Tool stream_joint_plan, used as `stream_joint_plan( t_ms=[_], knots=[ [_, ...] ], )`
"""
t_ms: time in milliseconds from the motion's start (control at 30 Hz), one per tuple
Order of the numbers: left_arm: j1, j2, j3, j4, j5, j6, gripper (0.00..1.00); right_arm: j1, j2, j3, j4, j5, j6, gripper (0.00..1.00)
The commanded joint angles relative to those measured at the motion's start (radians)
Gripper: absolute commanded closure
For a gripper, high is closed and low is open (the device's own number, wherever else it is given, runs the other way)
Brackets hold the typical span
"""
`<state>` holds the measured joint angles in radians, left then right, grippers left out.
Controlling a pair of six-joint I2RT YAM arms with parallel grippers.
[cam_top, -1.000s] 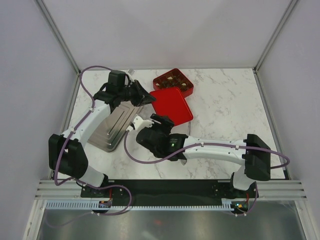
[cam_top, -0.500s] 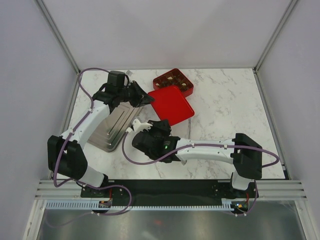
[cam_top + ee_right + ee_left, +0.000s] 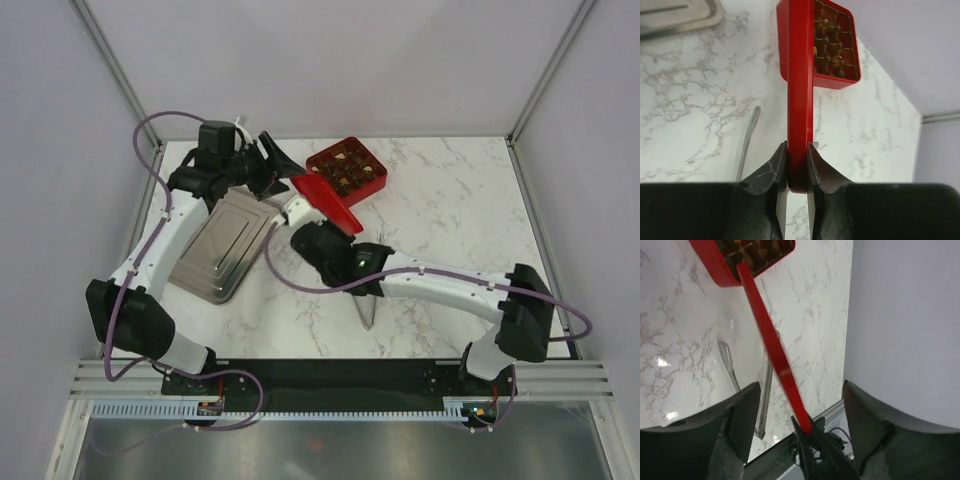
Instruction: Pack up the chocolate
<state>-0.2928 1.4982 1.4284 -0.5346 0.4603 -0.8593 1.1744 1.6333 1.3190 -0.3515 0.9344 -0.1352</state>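
Observation:
The chocolate [image 3: 345, 168] is small brown and pale pieces sitting in the grid of the red box [image 3: 372, 184] at the back middle; the pieces also show in the right wrist view [image 3: 832, 50]. My right gripper [image 3: 312, 215] is shut on the lower edge of the red lid [image 3: 330, 202], which stands tilted on its edge in front of the box. In the right wrist view both fingers [image 3: 774, 167] press the lid [image 3: 800, 90]. My left gripper [image 3: 278, 165] is open at the lid's left. The lid [image 3: 775, 355] runs between its spread fingers [image 3: 742, 412] without touching them.
A steel tray [image 3: 222, 248] lies on the marble table to the left, under the left arm. Metal tongs [image 3: 365, 305] rest on the table beneath the right arm, also seen in the left wrist view [image 3: 729, 360]. White walls close the back and sides.
The left gripper opened, let go of the lid and drew back to the left. The right gripper closed on the lid and raised it onto its edge, closer to the box.

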Motion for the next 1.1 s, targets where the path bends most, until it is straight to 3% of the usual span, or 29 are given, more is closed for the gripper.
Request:
stream_joint_plan(
  t_ms=[0,133,200,333,600,800,900,1067],
  knots=[
    [0.082,-0.041,0.137,-0.034,-0.037,0.095,0.23,-0.145,-0.174,0.017,0.045,-0.382,0.135,1.0],
    [0.147,-0.065,0.158,-0.047,-0.058,0.143,0.2,-0.329,-0.225,0.037,0.086,-0.67,0.215,1.0],
    [0.167,-0.079,0.147,-0.047,-0.063,0.149,0.18,-0.43,-0.204,0.084,0.086,-0.764,0.23,1.0],
    [0.169,-0.07,0.13,-0.044,-0.051,0.172,0.13,-0.648,-0.133,0.158,0.14,-1.101,0.348,1.0],
    [0.169,-0.122,0.023,0.088,-0.095,0.223,0.13,-0.86,0.135,0.324,0.278,-1.546,0.537,1.0],
    [0.164,-0.076,-0.075,0.27,-0.055,0.186,0.21,-0.964,0.359,0.447,0.431,-1.801,0.736,1.0],
    [0.149,-0.017,-0.106,0.369,-0.019,0.161,0.28,-1.006,0.44,0.471,0.578,-1.899,0.912,1.0],
    [0.097,0.123,-0.074,0.441,-0.022,0.14,0.34,-1.064,0.571,0.473,0.992,-1.991,1.241,1.0]
  ],
)
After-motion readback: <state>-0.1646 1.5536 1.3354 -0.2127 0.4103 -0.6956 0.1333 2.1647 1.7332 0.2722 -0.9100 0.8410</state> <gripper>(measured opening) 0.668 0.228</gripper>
